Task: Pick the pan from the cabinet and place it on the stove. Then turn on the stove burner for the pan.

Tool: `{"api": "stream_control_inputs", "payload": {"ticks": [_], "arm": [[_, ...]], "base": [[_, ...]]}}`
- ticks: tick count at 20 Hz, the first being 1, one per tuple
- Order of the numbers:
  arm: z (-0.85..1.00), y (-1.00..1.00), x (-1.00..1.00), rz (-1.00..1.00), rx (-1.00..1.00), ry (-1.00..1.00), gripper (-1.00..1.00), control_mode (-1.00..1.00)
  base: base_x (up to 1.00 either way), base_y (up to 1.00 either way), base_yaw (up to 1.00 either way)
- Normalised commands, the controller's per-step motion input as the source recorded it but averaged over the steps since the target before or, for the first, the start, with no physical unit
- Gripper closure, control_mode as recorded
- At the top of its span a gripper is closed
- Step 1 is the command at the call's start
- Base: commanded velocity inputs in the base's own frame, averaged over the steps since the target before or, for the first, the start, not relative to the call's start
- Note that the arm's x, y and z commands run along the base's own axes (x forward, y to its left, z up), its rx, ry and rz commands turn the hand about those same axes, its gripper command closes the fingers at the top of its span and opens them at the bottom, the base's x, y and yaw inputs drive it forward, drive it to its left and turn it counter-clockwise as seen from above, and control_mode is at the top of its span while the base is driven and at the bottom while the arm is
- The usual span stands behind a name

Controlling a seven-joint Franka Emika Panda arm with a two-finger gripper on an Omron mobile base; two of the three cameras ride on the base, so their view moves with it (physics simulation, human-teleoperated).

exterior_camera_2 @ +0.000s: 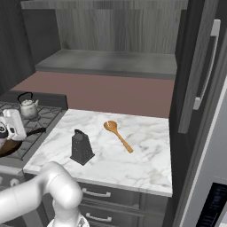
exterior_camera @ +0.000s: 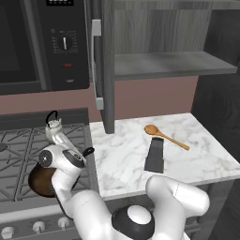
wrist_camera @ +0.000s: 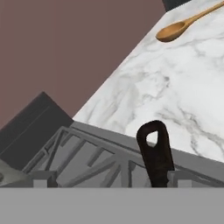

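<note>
Round dark brown pan [exterior_camera: 41, 182] sits on the black grates of the grey gas stove [exterior_camera: 18, 145], near right corner by the knobs [exterior_camera: 37, 227], its thin black handle [wrist_camera: 156, 154] reaching right to the stove's edge where the white marble counter [exterior_camera: 126, 159] starts. Gripper [wrist_camera: 107, 183] fingers are spread wide, holding nothing, just above that handle. Small silver kettle [exterior_camera: 54, 124] stands far on the stove; counter has open room around the wooden spoon [exterior_camera: 165, 135] and dark grater [exterior_camera: 155, 155], and the dark grey wood-grain cabinet [exterior_camera: 164, 63] above hangs open; microwave [exterior_camera: 44, 42] panel text is too small to read.
</note>
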Motion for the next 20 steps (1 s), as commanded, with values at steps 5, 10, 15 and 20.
{"api": "stream_control_inputs", "payload": {"ticks": [5, 10, 15, 20], "arm": [[0.19, 0.00, -0.36, -0.14, -0.01, -0.11, -1.00, -1.00], [0.35, 0.01, -0.52, -0.14, 0.00, -0.06, -1.00, -1.00], [0.36, 0.09, -0.54, -0.12, -0.04, -0.03, -1.00, -1.00], [0.16, 0.25, -0.58, -0.05, -0.11, 0.00, -1.00, -1.00]], "base": [[0.00, 0.00, 0.00], [0.00, 0.00, 0.00], [0.00, 0.00, 0.00], [0.00, 0.00, 0.00]]}}
